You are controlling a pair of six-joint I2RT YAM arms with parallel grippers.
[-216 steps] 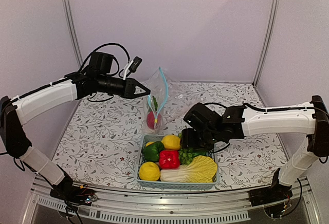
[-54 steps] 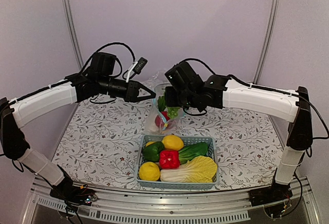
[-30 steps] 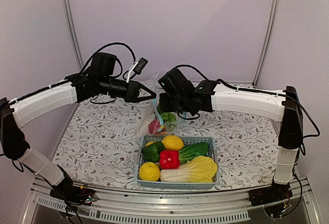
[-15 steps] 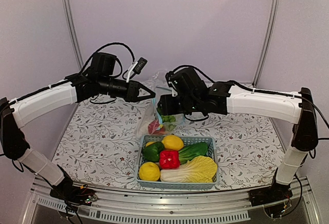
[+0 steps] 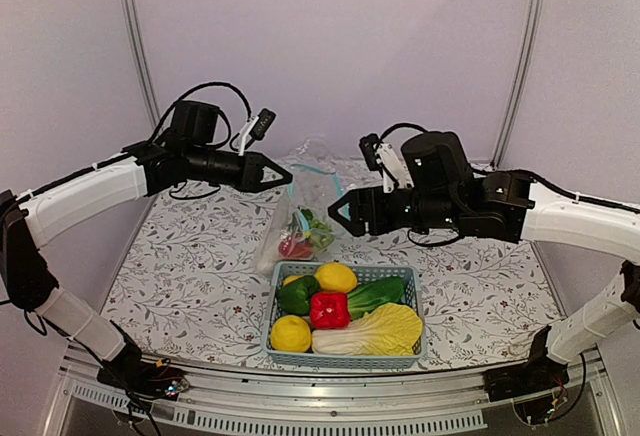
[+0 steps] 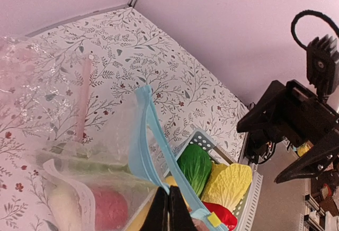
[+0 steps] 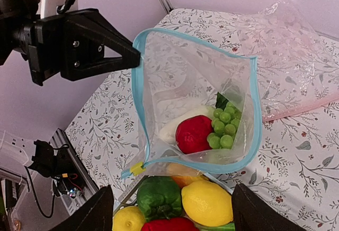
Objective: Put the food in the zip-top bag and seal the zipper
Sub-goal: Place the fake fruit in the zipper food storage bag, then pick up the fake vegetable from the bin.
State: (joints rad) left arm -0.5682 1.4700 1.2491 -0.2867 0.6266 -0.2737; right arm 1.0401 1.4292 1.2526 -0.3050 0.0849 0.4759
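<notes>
Open zip-top bag (image 7: 180, 82), red fruit (image 7: 193, 134) and green grapes (image 7: 225, 127) inside, its teal zipper (image 7: 258, 104) in the left tool (image 7: 139, 59)

Light-blue slatted basket (image 5: 340, 359) on a floral-patterned table (image 5: 190, 266), a clear bag with a pink strip (image 7: 288, 35) lying farther back

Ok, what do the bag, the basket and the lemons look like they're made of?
Zip-top bag: thin clear plastic film, crinkled and see-through. Basket: light-blue moulded plastic, slatted walls. Lemons: likely hard plastic toys, judging by their glossy, even yellow skin.
</notes>
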